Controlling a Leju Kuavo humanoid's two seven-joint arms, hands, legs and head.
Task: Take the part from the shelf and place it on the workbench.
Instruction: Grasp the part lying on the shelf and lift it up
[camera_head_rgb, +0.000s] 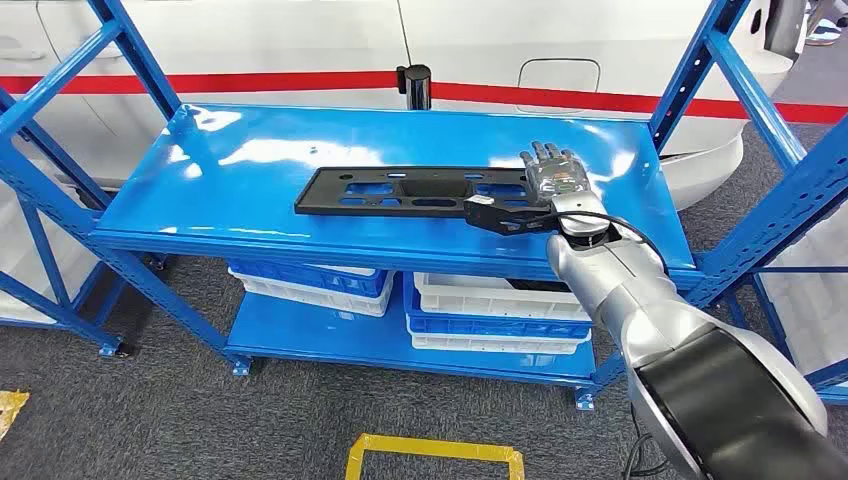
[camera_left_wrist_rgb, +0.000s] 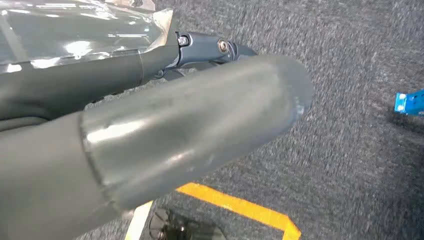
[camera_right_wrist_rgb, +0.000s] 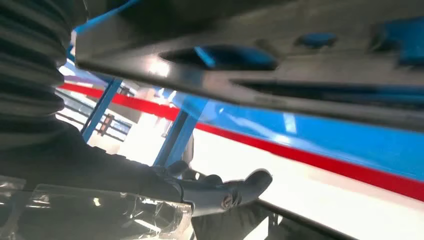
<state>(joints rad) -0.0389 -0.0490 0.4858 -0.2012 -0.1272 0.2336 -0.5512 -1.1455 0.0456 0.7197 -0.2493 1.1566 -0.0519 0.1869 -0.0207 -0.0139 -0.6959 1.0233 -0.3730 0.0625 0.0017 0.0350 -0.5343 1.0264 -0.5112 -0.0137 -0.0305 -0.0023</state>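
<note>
One long black part, flat and pierced with several cut-outs, lies on the top deck of the blue shelf, running lengthwise near the front edge, toward the right half of the deck. From where I stand the robot's right hand is stretched out past the part's right end, fingers extended forward and held clear of the part, while a dark wrist camera bracket sits low at the front edge of the part. In the right wrist view the top face of the part fills the upper area, with the right hand's dark fingers reaching out apart from it. The silver right arm comes up from the lower right. Down on the lower deck sit white and blue crates, side by side. The left hand hangs over grey carpet crossed by a yellow floor line; its fingers are too close and blurred for me to say whether they are spread or curled. A white car body with a red stripe stands behind the shelf.
</note>
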